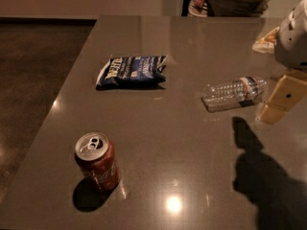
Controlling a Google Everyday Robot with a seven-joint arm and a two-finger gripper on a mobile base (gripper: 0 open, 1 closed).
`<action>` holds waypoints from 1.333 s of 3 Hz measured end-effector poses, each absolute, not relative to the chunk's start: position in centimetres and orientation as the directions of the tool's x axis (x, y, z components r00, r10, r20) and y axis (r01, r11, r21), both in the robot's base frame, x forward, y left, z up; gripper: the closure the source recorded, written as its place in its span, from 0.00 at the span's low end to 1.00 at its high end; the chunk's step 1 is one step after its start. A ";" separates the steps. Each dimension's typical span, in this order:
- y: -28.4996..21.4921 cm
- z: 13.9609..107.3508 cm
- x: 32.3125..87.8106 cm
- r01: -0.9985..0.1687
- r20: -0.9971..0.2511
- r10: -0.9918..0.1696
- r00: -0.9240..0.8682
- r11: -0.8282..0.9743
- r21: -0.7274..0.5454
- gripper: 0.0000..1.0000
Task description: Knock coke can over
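The coke can (98,162) is a small red can with a silver top and pull tab. It stands upright on the grey table (192,143) at the near left. My gripper (280,102), beige below a white arm housing, hangs at the right edge of the view, just right of the water bottle and far to the right of the can. It touches nothing that I can see. Its shadow falls on the table in front of it.
A blue chip bag (132,71) lies flat at the middle left. A clear plastic water bottle (235,92) lies on its side at the right. The table's left edge runs close to the can. A person stands behind the far edge.
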State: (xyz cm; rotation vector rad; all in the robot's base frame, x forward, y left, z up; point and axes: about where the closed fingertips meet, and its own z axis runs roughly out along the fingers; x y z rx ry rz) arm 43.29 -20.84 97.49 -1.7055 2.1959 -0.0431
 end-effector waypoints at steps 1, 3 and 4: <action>-19.3 96.6 42.1 -0.941 -0.350 -0.917 -0.193 0.274 -0.200 0.00; -15.1 93.9 38.7 -0.966 -0.540 -0.825 -0.168 0.246 -0.075 0.00; -12.6 92.7 37.2 -0.974 -0.633 -0.758 -0.155 0.225 -0.031 0.00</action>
